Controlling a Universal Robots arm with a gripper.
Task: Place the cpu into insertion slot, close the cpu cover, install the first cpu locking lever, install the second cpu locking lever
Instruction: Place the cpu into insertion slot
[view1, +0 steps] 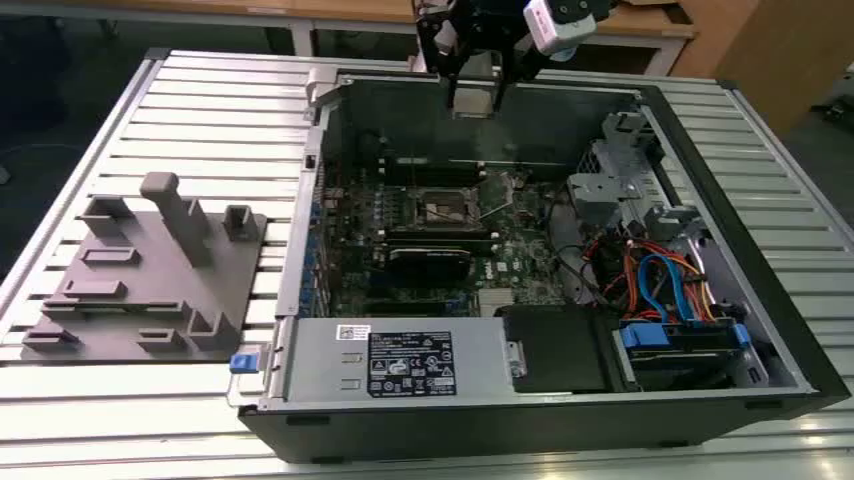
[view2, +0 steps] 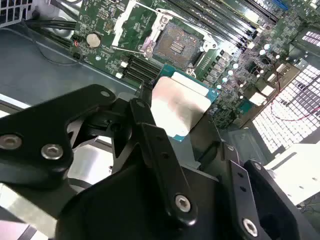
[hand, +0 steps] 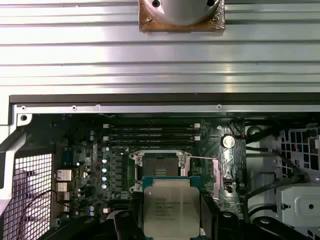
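I have the pincer closed on the cpu, its fingers clamping two opposite edges of the chip, silver top showing in both wrist views. In the exterior view the cpu hangs in the air above the far wall of the open computer case, well apart from the motherboard below. The insertion slot sits bare on the board's far half, its dark contact field exposed in the second wrist view. The cpu cover is swung up off the slot and stands beside it. In the first wrist view the cpu lies just short of the slot. The case rests on the slatted desk, with a grey fixture block on the exterior view's left and the power supply box at the near side.
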